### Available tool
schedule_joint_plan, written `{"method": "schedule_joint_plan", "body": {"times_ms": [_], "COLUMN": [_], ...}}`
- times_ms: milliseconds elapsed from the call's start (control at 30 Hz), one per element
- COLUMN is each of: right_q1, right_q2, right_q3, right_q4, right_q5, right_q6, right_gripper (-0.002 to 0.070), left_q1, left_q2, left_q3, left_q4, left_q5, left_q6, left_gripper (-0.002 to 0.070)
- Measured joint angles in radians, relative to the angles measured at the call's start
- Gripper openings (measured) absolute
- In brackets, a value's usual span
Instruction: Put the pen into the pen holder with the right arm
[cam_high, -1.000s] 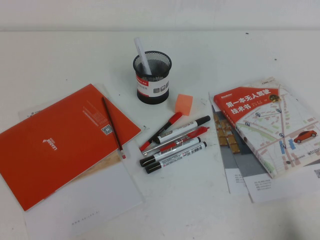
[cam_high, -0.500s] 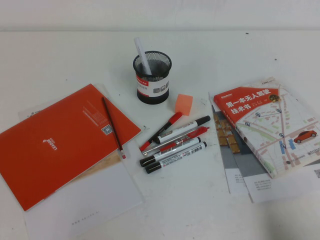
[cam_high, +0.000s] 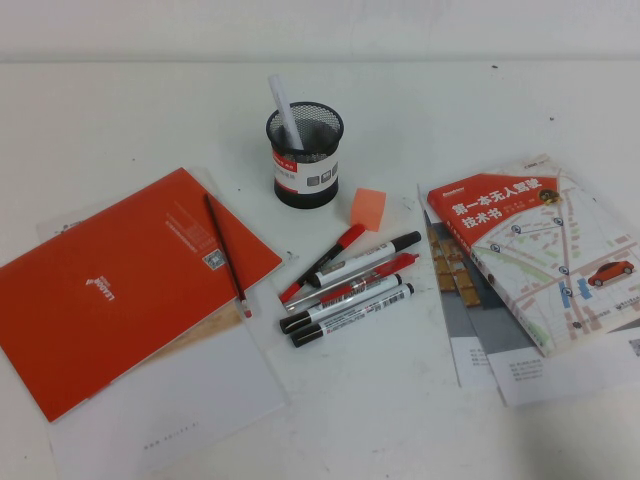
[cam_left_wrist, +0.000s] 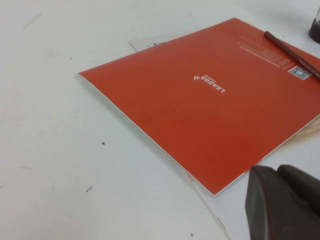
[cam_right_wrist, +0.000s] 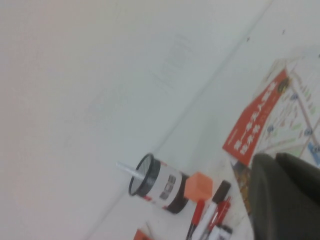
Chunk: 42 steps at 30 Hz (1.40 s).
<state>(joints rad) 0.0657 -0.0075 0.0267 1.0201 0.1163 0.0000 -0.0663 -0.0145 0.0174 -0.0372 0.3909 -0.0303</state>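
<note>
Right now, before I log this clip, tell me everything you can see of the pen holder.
The pen holder is a small black wire-mesh cylinder with a white and red label band round its lower half. It stands upright on the white table, toward the far side, open end up. One white pen leans inside, sticking out above the rim. An orange cube sits just beside it, apart. Neither gripper is near it.

Only the gripper tips are showing, nothing of either arm from the high camera. Left gripper (cam_left_wrist: 284, 202) is showing as a dark, matte, rounded block with a faint reddish-brown tinge and a narrow seam between two lobes. Right gripper (cam_right_wrist: 287, 195) is looking much the same: dark grey-black, soft-edged, two bulky lobes.
</note>
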Motion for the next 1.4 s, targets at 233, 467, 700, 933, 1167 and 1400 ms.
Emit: {"method": "schedule_joint_plan", "body": {"times_ms": [233,467,700,933,1167,1400], "right_q1": [0.000,0.000,0.003,0.163,0.351,0.451], "right_q2": [0.089,0.458,0.855,1.154,1.405,1.694], "right_q3": [-0.152,-0.539,-0.802,-0.968,-1.142,-1.451], "right_q4": [-0.106,-0.440,-0.554,-0.686,-0.829,-0.838], "right_q5": [0.160,0.554,0.784,0.844,0.861,1.039], "right_q6": [-0.136,-0.218,-0.222,-0.186,-0.153,-0.139], "right_gripper": [-0.0020,-0.0020,-0.0020,-0.0020,-0.0020,-0.0020], "left_q1": [0.000,0.000,0.000,0.000,0.000,0.000], "left_q2": [0.000,0.000,0.000,0.000,0.000,0.000], "left_q3": [0.000,0.000,0.000,0.000,0.000,0.000], "left_q4": [0.000,0.000,0.000,0.000,0.000,0.000], "left_q5": [0.000,0.000,0.000,0.000,0.000,0.000], "left_q6": [0.000,0.000,0.000,0.000,0.000,0.000], "left_gripper": [-0.0003,-0.0003,-0.0003,-0.0003,-0.0003,-0.0003]}}
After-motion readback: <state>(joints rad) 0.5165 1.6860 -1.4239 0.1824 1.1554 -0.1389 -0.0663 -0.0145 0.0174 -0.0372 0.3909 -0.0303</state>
